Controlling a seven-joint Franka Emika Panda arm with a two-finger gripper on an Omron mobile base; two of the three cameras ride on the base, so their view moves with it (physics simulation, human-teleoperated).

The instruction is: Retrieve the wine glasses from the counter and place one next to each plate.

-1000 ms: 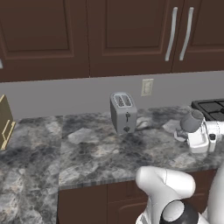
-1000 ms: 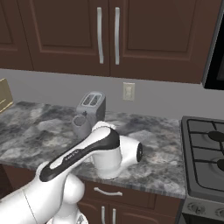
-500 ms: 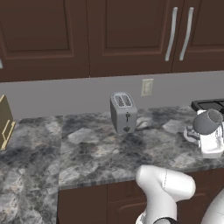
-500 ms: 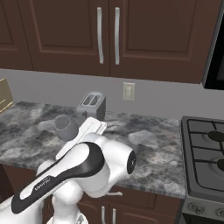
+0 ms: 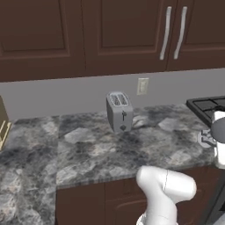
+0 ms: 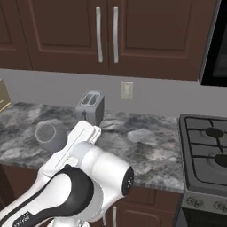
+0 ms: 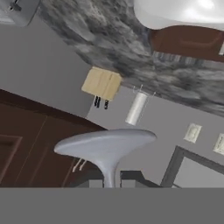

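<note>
The robot's white arm (image 6: 84, 177) with its dark joint fills the lower left and reaches up toward the counter (image 6: 146, 142) — grey marbled stone over dark brown cabinets. A rounded grey translucent shape, seemingly a wine glass (image 6: 48, 133), sits at the arm's far end above the counter's left part; the hand itself is visible beside it. Further back a silver two-slot toaster (image 6: 91, 106) stands upright near the wall, just left of a wall outlet (image 6: 127, 90) — a black gas stove (image 6: 208, 150) adjoins the counter at right, with upper cabinets (image 6: 106, 33) above.
</note>
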